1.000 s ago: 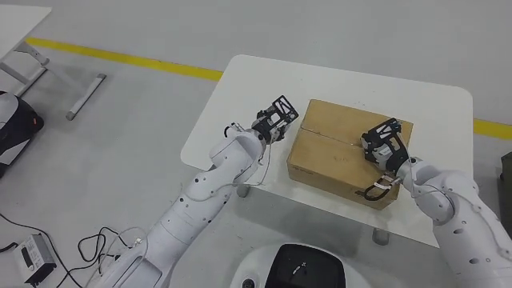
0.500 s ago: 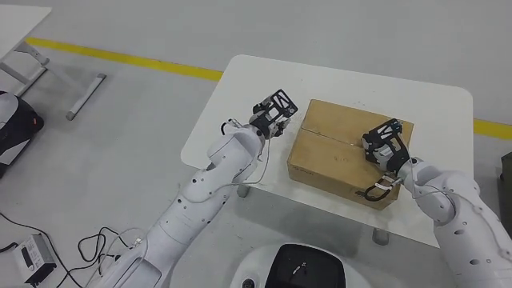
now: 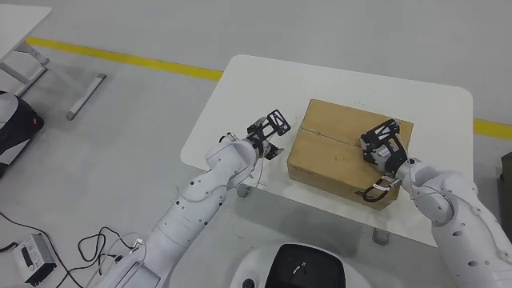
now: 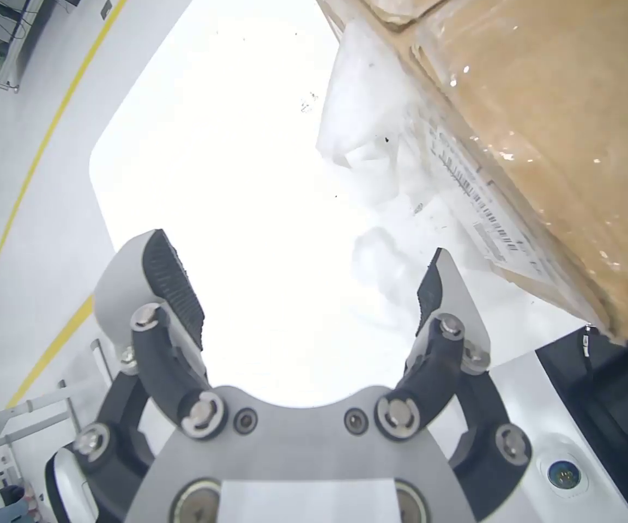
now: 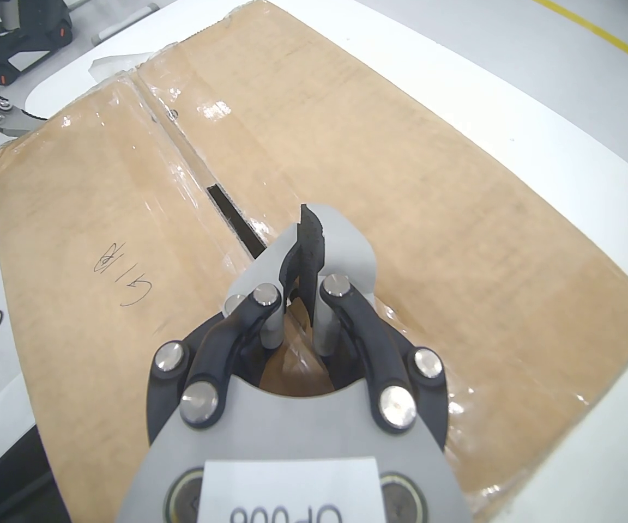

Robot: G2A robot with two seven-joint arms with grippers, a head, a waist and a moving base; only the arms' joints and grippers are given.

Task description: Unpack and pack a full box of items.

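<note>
A brown cardboard box point(image 3: 348, 152) wrapped in clear tape lies on the white table point(image 3: 256, 96). Its two top flaps meet at a seam with a dark slit point(image 5: 232, 214) open in it. My right gripper point(image 5: 308, 231) is shut, its tips just above the seam near the box's right end point(image 3: 378, 140). My left gripper point(image 3: 272, 124) hangs open beside the box's left end, clear of it, with nothing between its fingers point(image 4: 175, 263). A loose flap of clear tape point(image 4: 363, 127) hangs off that end of the box point(image 4: 537, 84).
The table's left half point(image 4: 210, 138) is bare white surface. The box sits near the front edge. Another table point(image 3: 20, 32) and a black-and-white machine point(image 3: 12, 132) stand off to the left on the floor, with cables point(image 3: 96, 248) below.
My left gripper has drawn back a little from the box's left end, toward the table's front edge. The right gripper and the box have stayed put.
</note>
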